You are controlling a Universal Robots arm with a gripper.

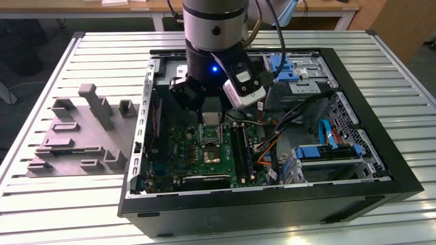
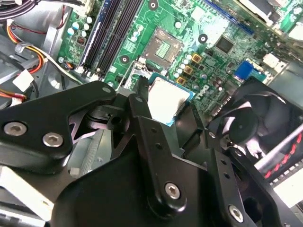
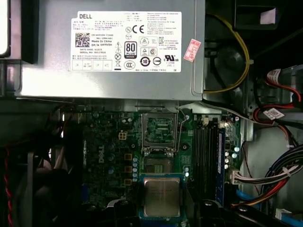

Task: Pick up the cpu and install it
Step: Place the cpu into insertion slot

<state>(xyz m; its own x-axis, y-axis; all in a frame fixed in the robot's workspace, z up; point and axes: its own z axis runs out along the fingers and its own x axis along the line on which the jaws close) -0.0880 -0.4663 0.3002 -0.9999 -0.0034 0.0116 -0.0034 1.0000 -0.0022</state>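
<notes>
My jaws are closed on the cpu (image 2: pixel 166 98); they grip it by two opposite edges. Its pale metal top faces up toward the wrist. In the first wrist view the cpu (image 3: pixel 162 196) sits between my two black fingers (image 3: pixel 124 210) and hangs above the green board (image 3: pixel 104 151), apart from it. The socket (image 3: pixel 160 132) with its silver frame is near, between the cpu and the grey power supply (image 3: pixel 47 80). The memory slots (image 3: pixel 208 151) run beside the socket. In the second wrist view a black fan (image 2: pixel 265 125) is close to one finger.

In the exterior view my arm (image 1: pixel 212 25) comes straight down from above, with the wrist pointing down into the open black case (image 1: pixel 272 204). A small blue light shines on the wrist.

The case lies on its side on a surface (image 1: pixel 102 51) of pale metal slats. On the exterior view's left a grey moulded tray (image 1: pixel 75 138) stands on the same surface, right next to the case. Behind the surface there are wooden desks (image 1: pixel 327 6).
</notes>
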